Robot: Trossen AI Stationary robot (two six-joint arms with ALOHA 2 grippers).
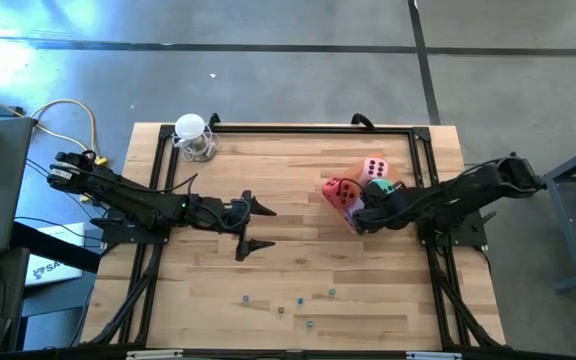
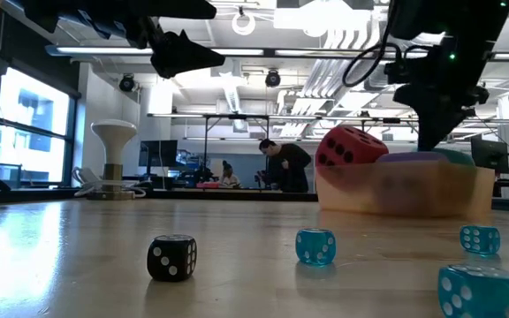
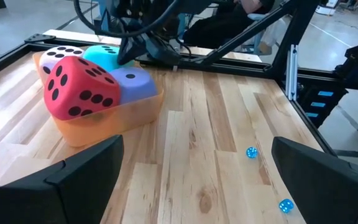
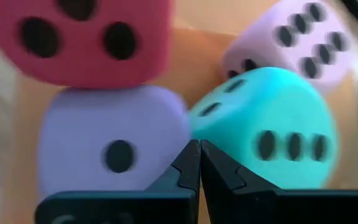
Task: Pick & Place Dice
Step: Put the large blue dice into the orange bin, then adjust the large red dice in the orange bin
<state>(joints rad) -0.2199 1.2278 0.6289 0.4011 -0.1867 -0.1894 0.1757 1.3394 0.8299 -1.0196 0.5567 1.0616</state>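
Four soft dice sit together in a translucent orange tray (image 3: pixel 104 127) on the table's right half: red (image 3: pixel 79 87), pink (image 3: pixel 64 53), teal (image 3: pixel 104 55) and purple (image 3: pixel 135 84). The red die leans over the tray's rim, resting on the purple one. My right gripper (image 4: pixel 199 163) is shut and hangs over the tray, its tips pointing down at the seam between the purple die (image 4: pixel 110 143) and the teal die (image 4: pixel 272 130). My left gripper (image 1: pixel 257 226) is open and waits above the bare wood left of the tray, holding nothing. My right gripper comes from above, slanting in from the table's right, with its shut fingertips (image 4: pixel 191 155) at the gap between the purple and teal dice. Whether they touch either die, I cannot tell.
Several tiny dice lie near the table's near edge, blue ones (image 2: pixel 315 246) and a black one (image 2: pixel 171 257). A white stand (image 1: pixel 193 135) occupies the far left corner. A black frame rail (image 1: pixel 298 128) runs round the table. People sit in the room beyond.
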